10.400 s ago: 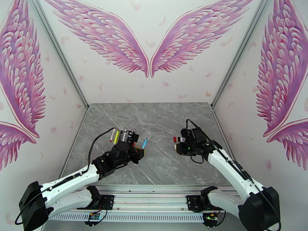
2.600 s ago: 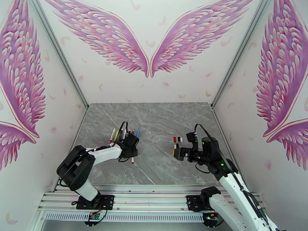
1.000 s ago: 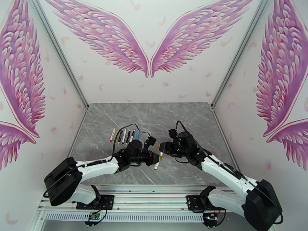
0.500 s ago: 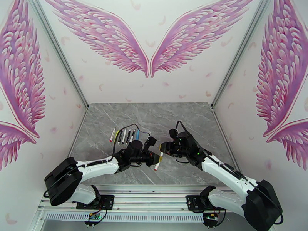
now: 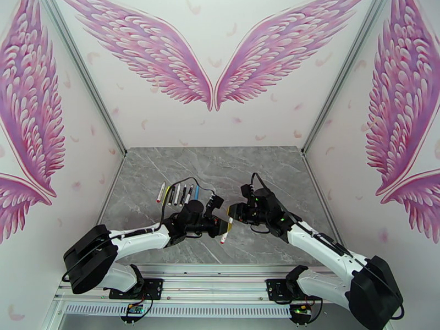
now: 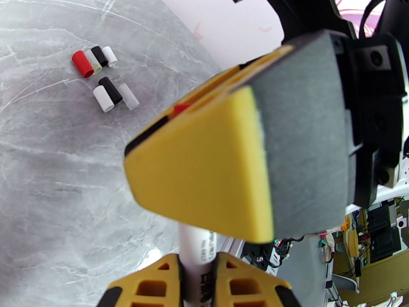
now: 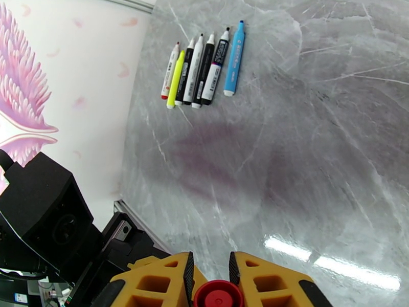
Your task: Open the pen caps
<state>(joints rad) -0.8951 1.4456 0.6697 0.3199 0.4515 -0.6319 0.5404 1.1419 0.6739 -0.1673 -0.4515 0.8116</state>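
Seven loose caps point(image 6: 105, 78) lie at 10 o'clock in your left wrist view; left gripper point(image 6: 197, 261) clamps the white pen point(image 6: 197, 241), right gripper point(image 7: 209, 268) pinches its red cap point(image 7: 219, 299).

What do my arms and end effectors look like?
White links, black joints and bases on the left arm and right arm; black cables loop at the wrists. The left end effector and right end effector have yellow cut-out fingers.

Grey marble-look table point(image 5: 275, 166) catching the light, big pink wing murals point(image 5: 159, 56) across the white walls point(image 5: 214, 127), aluminium rail point(image 5: 220, 295) along the near edge.
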